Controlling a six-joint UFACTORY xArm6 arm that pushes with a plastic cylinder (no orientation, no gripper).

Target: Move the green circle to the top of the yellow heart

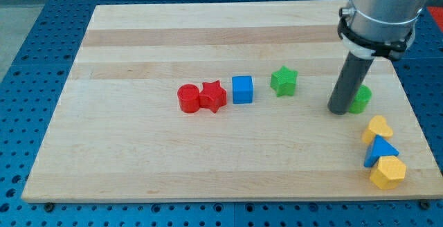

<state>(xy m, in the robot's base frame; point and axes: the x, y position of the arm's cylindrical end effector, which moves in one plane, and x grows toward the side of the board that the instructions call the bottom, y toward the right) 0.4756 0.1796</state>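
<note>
Pictured: my tip (340, 109) touching the green circle (360, 98) at its 9 o'clock. Circle sat near 12 o'clock of the yellow heart (378, 127). No pincer fitted, only a rod.

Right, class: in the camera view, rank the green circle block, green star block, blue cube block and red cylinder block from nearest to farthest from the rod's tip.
Measured from my tip:
1. Green circle block, just to its right, partly hidden by the rod.
2. Green star block, to its left.
3. Blue cube block, farther left.
4. Red cylinder block, farthest left, beside the red star block.
</note>
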